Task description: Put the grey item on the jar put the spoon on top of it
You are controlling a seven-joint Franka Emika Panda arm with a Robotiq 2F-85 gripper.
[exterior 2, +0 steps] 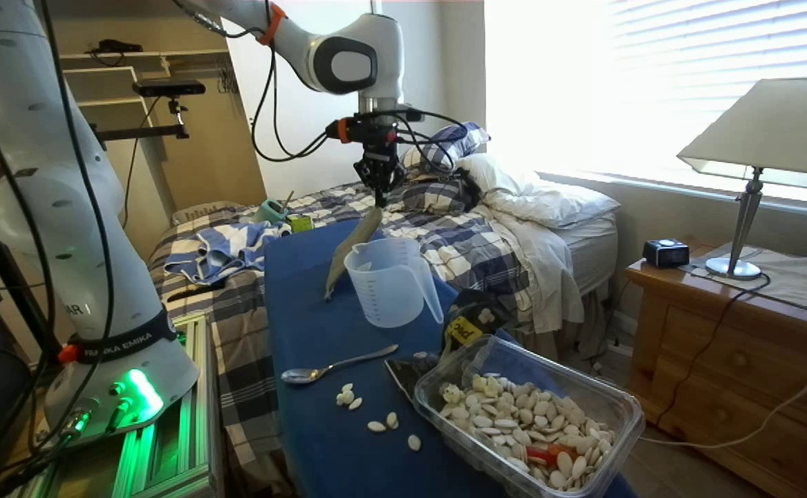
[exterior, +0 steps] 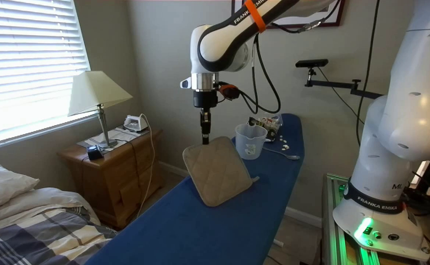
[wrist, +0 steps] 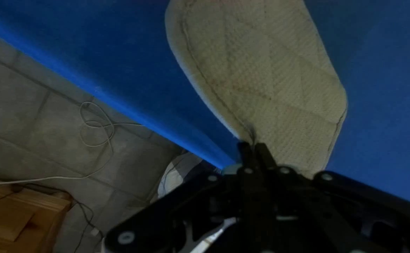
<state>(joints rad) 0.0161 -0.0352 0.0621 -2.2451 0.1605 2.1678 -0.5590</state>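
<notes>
Above a blue ironing board (exterior: 196,232), the arm (exterior: 220,48) points its gripper (exterior: 205,141) straight down, pinching the grey pad (exterior: 218,173) by one edge.
It tilts near the translucent jar (exterior 2: 387,294) and spoon (exterior 2: 330,367); a bed (exterior: 49,233) and nightstand (exterior: 106,187) stand by a window (exterior: 27,66).

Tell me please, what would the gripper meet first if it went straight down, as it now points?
The gripper holds the pad; beyond that, it would probably meet the blue board, though depth near the board's edge is hard to judge.
</notes>
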